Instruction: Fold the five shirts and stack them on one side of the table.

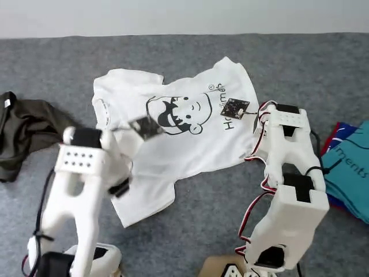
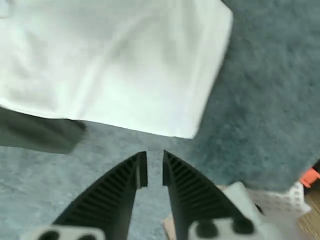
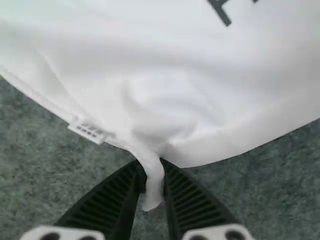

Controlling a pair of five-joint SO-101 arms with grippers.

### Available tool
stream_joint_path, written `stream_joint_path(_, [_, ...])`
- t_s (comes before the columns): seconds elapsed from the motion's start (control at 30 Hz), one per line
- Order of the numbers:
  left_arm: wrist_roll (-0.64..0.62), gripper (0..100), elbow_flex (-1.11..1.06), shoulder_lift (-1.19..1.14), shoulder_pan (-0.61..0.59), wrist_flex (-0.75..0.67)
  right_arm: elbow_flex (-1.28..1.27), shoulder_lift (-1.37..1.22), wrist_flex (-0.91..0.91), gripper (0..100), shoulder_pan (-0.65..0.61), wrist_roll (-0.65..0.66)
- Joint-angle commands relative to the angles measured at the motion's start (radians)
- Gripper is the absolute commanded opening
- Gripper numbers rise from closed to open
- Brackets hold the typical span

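High view: white cotton T-shirt w/ black cartoon-face print [image 1: 190, 147] lay spread print-up across the middle of the grey carpet-covered table [image 1: 196, 236]. It was a bit rumpled, w/ one sleeve pointing toward the near edge. Crumpled dark olive shirt [image 1: 23, 130] sat at the table's left edge, a sleeve reaching to the white one's edge. Teal shirt w/ pale lettering [image 1: 351, 173] lay at the right edge, partly over a red-and-blue cloth [image 1: 336, 135]; both were clear of the white shirt. White plastic left arm [image 1: 81, 173] stood over the shirt's near-left part. White plastic right arm [image 1: 294, 173] stood at the shirt's right side, btw. it and the teal shirt.

Right wrist view: right gripper [image 3: 154, 172], black ribbed fingers, was clenched on a pinch of the white shirt's edge. A twist of fabric ran down btw. the fingers and poked out past them, and cloth around the pinch was puckered. Small white sewn-in tag [image 3: 90, 130] sat on the same edge, just beside the pinch.

Left wrist view: left gripper [image 2: 155, 162] held nothing. Its jaws were nearly together w/ a slim gap, over bare grey table just off a corner of the white shirt, not touching it. Dark olive sleeve lay along the shirt's edge.
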State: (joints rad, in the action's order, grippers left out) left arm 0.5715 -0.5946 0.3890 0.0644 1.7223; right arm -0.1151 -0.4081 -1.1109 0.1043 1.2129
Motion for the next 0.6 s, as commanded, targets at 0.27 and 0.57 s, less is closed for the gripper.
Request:
stream_joint_path(0.27, [0.006, 10, -0.22, 0.072, 0.107, -0.18, -0.009, -0.005, 0.004, 1.1, 0.004, -0.026])
stream_joint_path(0.57, [0.008, 10, -0.371, 0.077, 0.132, -0.219, -0.009, -0.005, 0.004, 1.1, 0.005, -0.026])
